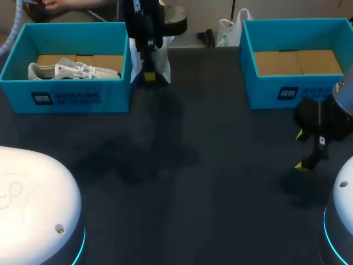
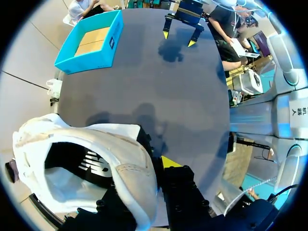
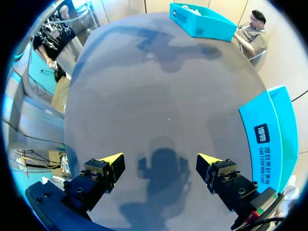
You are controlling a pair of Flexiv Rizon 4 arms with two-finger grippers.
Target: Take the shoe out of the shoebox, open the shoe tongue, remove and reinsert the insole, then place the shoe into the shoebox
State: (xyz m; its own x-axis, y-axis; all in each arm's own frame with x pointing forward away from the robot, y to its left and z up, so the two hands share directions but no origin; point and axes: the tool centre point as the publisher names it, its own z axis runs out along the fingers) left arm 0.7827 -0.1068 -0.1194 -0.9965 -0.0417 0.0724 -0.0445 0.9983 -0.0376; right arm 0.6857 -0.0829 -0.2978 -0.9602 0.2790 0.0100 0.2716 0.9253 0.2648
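White domes, the bases of the two arms, fill the nearest corners, the left base (image 1: pixel 33 204) larger in view than the right base (image 1: pixel 343 221). Between and beyond them lies a dark, matte table (image 1: pixel 182 182).

Just ahead of the right base, the right gripper (image 1: pixel 300 150) hangs low over bare tabletop. Its yellow-tipped fingers are spread wide with nothing between them. It is probably parked here, just in front of the right shoebox (image 1: pixel 287 91), to be ready once the shoe comes within reach. That teal box shows only its brown cardboard floor.

Farther off, toward the back of the table, the left gripper (image 1: pixel 149 77) points downward beside the right wall of the left shoebox (image 1: pixel 77 96). It grips a white shoe (image 2: pixel 122 144) by the rim of its opening. One yellow tip shows outside that wall, while the other is hidden inside the shoe. Because the shoe hangs clear of the table, the fingers are judged to be closed on it. Holding it by the rim leaves the tongue and insole free for the other gripper.

A second white sneaker (image 1: pixel 71 70) lies laces-up inside the left shoebox (so only one shoe of the pair is out).
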